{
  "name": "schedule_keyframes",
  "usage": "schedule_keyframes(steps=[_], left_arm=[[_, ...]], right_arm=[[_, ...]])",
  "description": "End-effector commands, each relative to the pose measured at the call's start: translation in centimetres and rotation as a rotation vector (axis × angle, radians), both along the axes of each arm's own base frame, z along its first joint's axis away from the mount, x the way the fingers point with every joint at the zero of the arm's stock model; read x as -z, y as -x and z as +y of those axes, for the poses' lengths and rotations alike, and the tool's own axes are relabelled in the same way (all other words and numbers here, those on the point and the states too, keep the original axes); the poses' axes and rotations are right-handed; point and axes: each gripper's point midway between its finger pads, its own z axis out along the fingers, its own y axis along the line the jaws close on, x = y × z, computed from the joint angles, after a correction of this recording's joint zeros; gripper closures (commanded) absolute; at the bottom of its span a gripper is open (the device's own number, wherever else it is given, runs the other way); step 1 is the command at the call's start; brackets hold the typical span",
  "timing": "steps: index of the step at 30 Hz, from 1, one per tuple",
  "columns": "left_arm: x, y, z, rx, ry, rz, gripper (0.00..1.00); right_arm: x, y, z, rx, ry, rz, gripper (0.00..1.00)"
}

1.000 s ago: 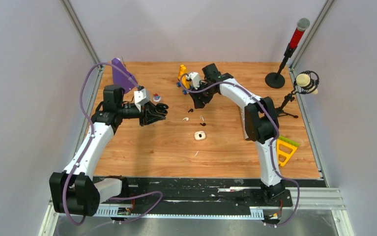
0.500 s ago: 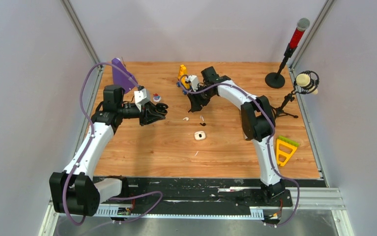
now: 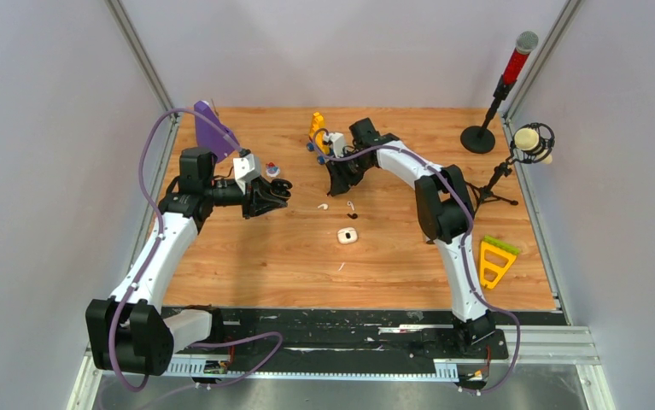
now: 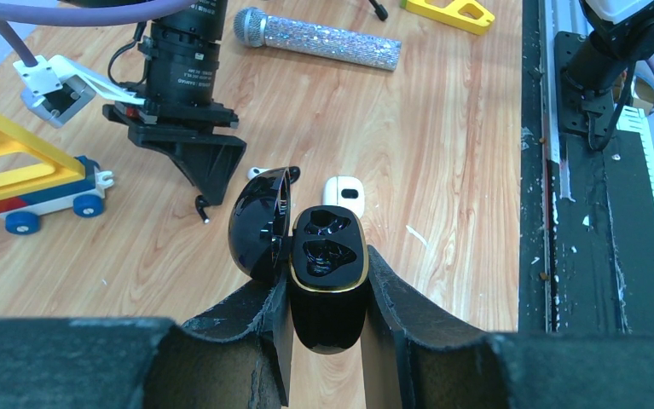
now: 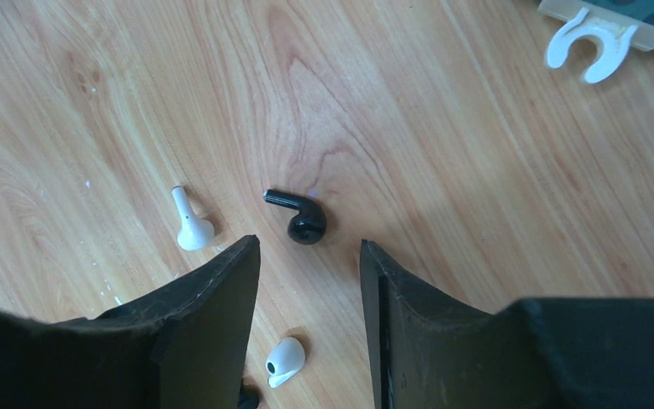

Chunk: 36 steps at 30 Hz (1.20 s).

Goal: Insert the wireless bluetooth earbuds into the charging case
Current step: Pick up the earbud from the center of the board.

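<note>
Left fingers (image 4: pixel 327 273): clamped on the black charging case (image 4: pixel 329 294). Its lid is swung open and both sockets are empty. This arm has not moved in the last second.
Right fingers (image 5: pixel 308 247): spread apart, tips down over the tabletop (image 5: pixel 477 170), nothing held.
Change: your right arm has come down toward the tabletop, putting the gap between its tips close behind the black earbud (image 5: pixel 302 220).
Black earbud: lying flat just beyond the right fingertips, roughly centred on the gap, not touched.
White earbuds: one (image 5: pixel 191 226) just outside the finger on the wrist view's left. Another (image 5: pixel 282 358) lies between the fingers, back toward the wrist.
Meaning: no bud is seated yet. The pick looks nearly lined up, so you probably need a small advance, then a descent and a close.
Risk: the glossy bud may skid, or the white one may get caught with it.
</note>
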Motion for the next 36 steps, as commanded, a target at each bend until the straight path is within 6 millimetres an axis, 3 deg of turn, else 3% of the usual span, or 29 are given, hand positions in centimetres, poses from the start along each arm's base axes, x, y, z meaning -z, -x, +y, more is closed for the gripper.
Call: schedule_keyframes(steps=[1, 25, 36], left_arm=[[-1.7, -0.1, -0.2, 0.016, 0.006, -0.07, 0.89], [-1.8, 0.0, -0.1, 0.012, 0.003, -0.079, 0.89], [-1.8, 0.0, -0.1, 0.013, 0.002, -0.08, 0.89]], right_arm=[[-0.4, -0.2, 1.4, -0.016, -0.065, 0.014, 0.53], [0.7, -0.2, 1.6, 0.004, -0.062, 0.05, 0.61], [0.9, -0.1, 1.4, 0.007, -0.053, 0.052, 0.75]])
